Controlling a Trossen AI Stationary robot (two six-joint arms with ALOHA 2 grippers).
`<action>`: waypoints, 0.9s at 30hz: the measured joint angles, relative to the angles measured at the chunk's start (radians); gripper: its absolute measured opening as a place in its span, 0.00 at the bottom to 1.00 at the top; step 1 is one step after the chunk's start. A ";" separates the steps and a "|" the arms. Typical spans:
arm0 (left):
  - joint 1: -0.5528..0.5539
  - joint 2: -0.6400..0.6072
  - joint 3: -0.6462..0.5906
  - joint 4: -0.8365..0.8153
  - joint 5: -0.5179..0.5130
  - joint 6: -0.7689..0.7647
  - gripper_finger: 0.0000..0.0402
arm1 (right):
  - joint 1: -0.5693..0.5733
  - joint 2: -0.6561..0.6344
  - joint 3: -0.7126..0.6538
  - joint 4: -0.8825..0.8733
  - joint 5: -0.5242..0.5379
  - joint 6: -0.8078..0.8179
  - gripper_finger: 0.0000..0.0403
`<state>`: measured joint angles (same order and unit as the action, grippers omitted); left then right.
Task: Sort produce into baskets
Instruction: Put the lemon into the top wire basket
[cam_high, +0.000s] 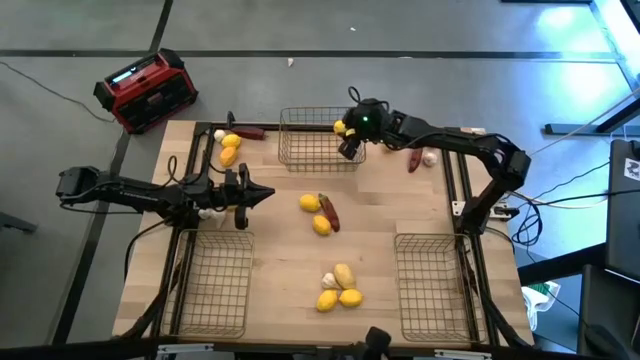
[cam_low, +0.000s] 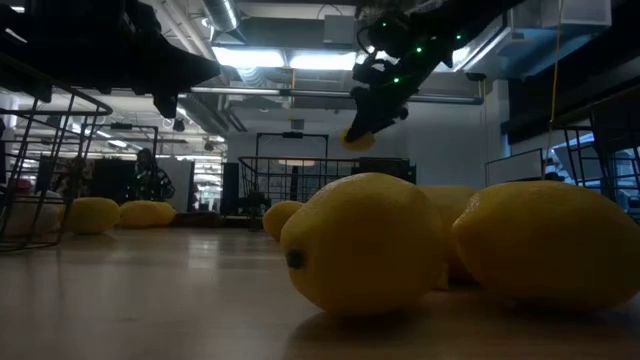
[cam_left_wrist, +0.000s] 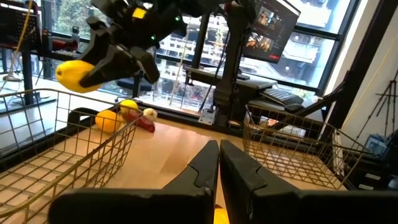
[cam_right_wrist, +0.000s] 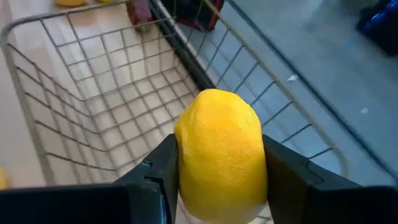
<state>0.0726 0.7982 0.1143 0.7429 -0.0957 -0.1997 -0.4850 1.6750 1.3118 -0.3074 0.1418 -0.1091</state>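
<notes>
At the left of the table, the left gripper (cam_high: 262, 194) is held with its fingers pressed together and nothing between them, high up beyond the near-left basket (cam_high: 212, 283), and no risk is judged from it while it waits. At the centre, loose lemons (cam_high: 320, 224) and a dark red chili (cam_high: 328, 211) are left unsorted on the wood, with more lemons and a garlic bulb (cam_high: 329, 281) nearer the front. At the far middle, a yellow lemon (cam_right_wrist: 221, 146) is clamped between the fingers of the right gripper (cam_high: 349, 139), which is poised over the right-hand rim of the far basket (cam_high: 316, 138). Because the fruit is carried close to that wire rim, a release here is judged risky: the lemon could strike the edge, bounce outside and roll across the table. A smooth round skin may also be let slip early.
</notes>
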 joint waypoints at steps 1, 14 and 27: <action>-0.001 0.003 0.000 0.003 0.000 0.000 0.03 | 0.000 0.010 0.012 -0.012 -0.003 0.007 0.41; 0.001 0.016 -0.001 0.001 -0.003 0.000 0.03 | -0.001 0.217 0.276 -0.171 -0.003 0.008 0.41; 0.001 0.016 -0.001 -0.002 -0.003 0.001 0.03 | -0.008 0.376 0.326 -0.168 0.031 -0.025 0.44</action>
<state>0.0738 0.8143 0.1135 0.7410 -0.0990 -0.1989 -0.4934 2.0513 1.6375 -0.4751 0.1729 -0.1344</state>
